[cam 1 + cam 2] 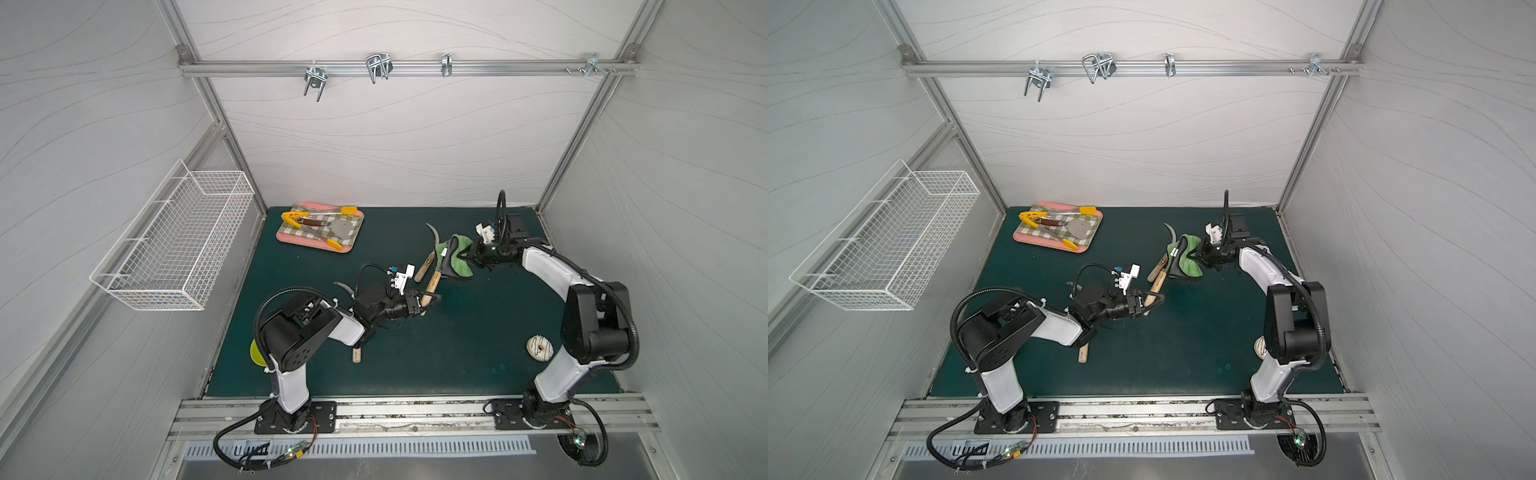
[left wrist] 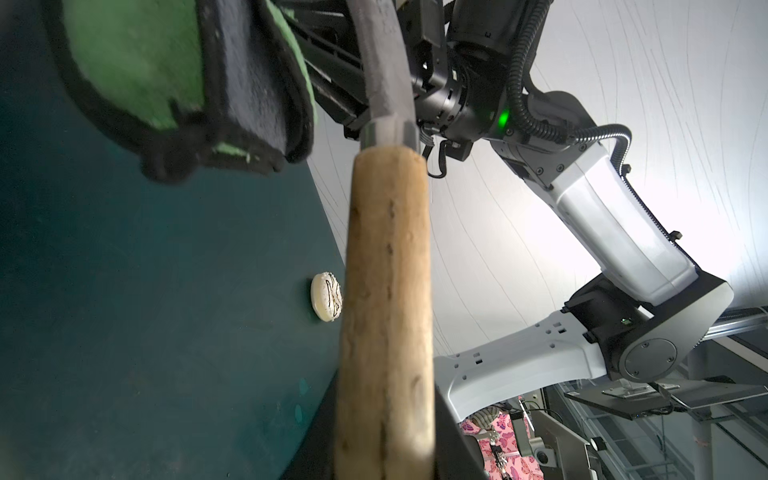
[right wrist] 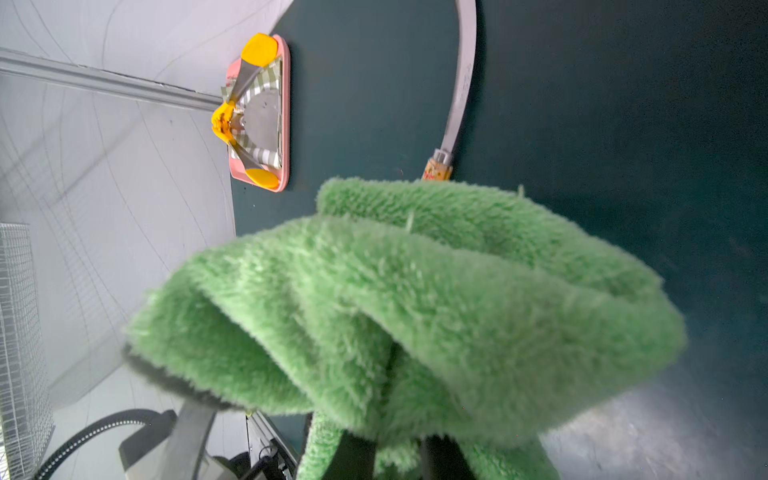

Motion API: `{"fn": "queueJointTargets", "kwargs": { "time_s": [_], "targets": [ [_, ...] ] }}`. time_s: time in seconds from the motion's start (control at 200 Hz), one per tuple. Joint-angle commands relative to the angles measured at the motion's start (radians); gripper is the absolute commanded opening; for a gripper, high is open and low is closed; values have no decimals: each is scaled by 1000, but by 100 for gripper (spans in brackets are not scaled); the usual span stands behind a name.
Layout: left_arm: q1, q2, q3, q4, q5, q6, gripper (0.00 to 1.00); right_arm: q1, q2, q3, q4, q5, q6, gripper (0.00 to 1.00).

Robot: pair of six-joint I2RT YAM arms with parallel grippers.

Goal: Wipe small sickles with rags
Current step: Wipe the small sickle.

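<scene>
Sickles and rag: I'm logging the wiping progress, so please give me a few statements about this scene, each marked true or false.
1. The left gripper is shut on the held sickle at its wooden handle. True.
2. The right gripper grips the green rag. True.
3. The yellow-tipped tongs lie on the bare mat. False: they lie on the pink tray.
4. Every sickle is lifted off the mat. False: a second sickle lies on it.
5. The donut lies near the right arm. True.

Tray (image 1: 283, 240) at the mat's (image 1: 457, 357) upper left with tongs (image 1: 291, 218) and spatula (image 1: 334, 227) on it, first sickle (image 1: 434, 280) at centre, rag (image 1: 462, 266) touching its blade's right side, second sickle (image 1: 424, 266) just left, third sickle (image 1: 357, 355) lower left, doughnut (image 1: 540, 348) lower right
</scene>
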Motion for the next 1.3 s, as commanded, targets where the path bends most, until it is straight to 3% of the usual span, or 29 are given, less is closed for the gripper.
{"fn": "queueJointTargets", "kwargs": {
  "time_s": [0.0,0.27,0.565,0.79,0.951,1.126,1.296],
  "targets": [
    [-8,7,45,83,-1,-12,0,-5,36,54,59,-16,47,4],
    [-11,66,64,83,-3,-22,0,4,-42,-33,272,-162,50,4],
    [-11,117,112,82,9,-27,0,85,-201,-131,279,-205,5,4],
    [-7,126,147,83,20,-29,0,165,-243,-223,380,-270,88,4],
    [14,115,143,83,27,-29,0,127,-312,-283,377,-284,98,4],
    [33,77,117,83,34,-23,0,-12,-362,-250,181,-171,27,4],
    [23,44,91,82,27,-25,0,-39,-251,-103,34,-2,-60,4]
  ]
}}
